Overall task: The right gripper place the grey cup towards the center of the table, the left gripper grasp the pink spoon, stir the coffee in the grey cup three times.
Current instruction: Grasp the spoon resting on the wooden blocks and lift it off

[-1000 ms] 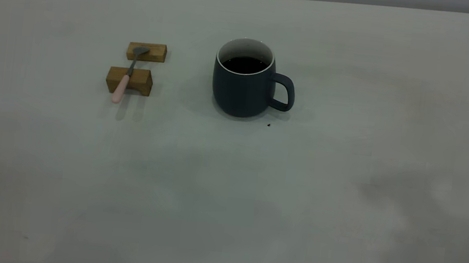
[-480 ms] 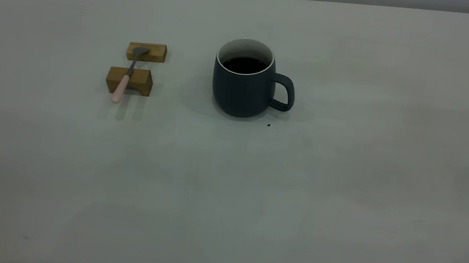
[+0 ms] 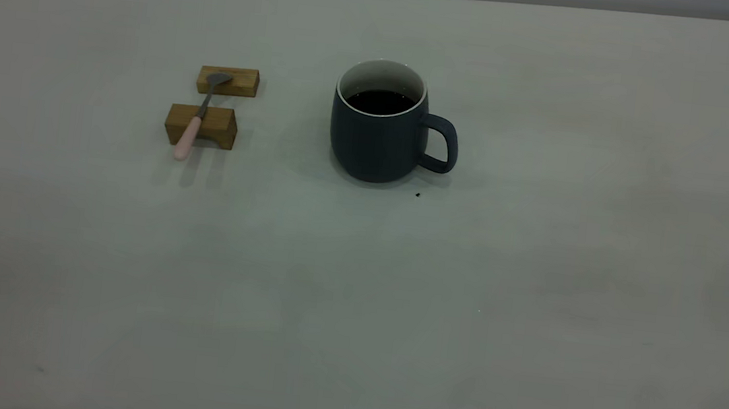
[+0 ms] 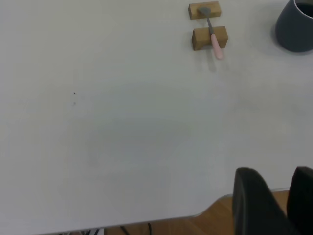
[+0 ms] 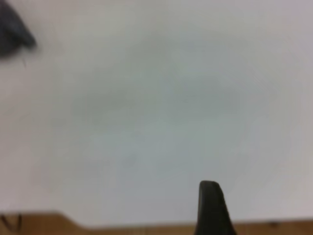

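Desk fills the near ground, bare in the exterior view, with neither arm reaching into it. The left hand shows only in its own wrist view, back at the near edge with two dark fingers standing a narrow gap apart and nothing between them. Of the right hand its wrist view shows a single dark finger tip, so I cannot tell whether it is wide or narrow; it too sits at the near edge, well apart from everything. Farther in, a tiny dark speck lies just beside the grey cup, which stands upright about mid-desk, handle pointing right, coffee dark inside its white wall. To its left, well apart, the pink spoon lies across two small wooden blocks, pink handle overhanging the nearer block toward the near side, metal bowl on the farther one. By my reading the cup step is settled or barely needs doing, and the spoon grasp has not begun. That next move calls for the left hand to travel far and right to the overhanging handle, widen, and close on it there.
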Motion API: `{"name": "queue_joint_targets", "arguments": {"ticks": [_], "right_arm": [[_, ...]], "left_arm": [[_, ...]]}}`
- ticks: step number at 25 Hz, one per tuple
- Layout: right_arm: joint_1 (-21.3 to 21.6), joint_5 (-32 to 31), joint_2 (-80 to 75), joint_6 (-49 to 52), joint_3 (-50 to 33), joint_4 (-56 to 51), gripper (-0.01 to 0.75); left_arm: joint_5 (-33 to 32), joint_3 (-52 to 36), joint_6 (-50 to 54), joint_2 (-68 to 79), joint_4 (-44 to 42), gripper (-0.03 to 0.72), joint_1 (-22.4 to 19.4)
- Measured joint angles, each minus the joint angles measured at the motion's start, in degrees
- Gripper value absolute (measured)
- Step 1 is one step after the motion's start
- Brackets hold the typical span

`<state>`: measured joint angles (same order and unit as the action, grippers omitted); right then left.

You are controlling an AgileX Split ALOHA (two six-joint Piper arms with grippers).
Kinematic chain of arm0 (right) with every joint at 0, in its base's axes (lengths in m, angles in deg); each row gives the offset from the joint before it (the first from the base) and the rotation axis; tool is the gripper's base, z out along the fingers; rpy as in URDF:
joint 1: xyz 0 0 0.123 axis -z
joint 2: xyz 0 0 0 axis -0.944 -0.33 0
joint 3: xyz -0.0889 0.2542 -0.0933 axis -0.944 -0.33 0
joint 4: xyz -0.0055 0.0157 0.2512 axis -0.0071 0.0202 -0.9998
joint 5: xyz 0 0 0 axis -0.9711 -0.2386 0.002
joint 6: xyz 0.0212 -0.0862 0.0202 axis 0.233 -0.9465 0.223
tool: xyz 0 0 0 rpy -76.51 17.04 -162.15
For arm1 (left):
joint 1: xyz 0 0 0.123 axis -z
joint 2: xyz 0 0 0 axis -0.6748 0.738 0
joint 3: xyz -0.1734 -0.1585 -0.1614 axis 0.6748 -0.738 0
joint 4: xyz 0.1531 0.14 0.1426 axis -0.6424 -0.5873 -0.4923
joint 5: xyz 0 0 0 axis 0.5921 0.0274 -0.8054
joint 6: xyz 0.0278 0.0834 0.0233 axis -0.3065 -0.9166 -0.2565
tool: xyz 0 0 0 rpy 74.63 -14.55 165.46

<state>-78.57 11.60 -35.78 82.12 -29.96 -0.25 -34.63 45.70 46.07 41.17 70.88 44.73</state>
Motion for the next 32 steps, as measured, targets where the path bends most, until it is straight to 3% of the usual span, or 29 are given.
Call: {"name": "queue_joint_targets", "arguments": {"ticks": [4,32], "right_arm": [[0.08,-0.62,7.36,0.07,0.00,0.17,0.543],[0.08,-0.79,7.72,0.07,0.00,0.29,0.543]], "left_arm": [[0.00,0.00,0.00,0.00,0.00,0.244,0.00],[0.00,0.00,1.29,0.00,0.09,0.244,0.00]]}}
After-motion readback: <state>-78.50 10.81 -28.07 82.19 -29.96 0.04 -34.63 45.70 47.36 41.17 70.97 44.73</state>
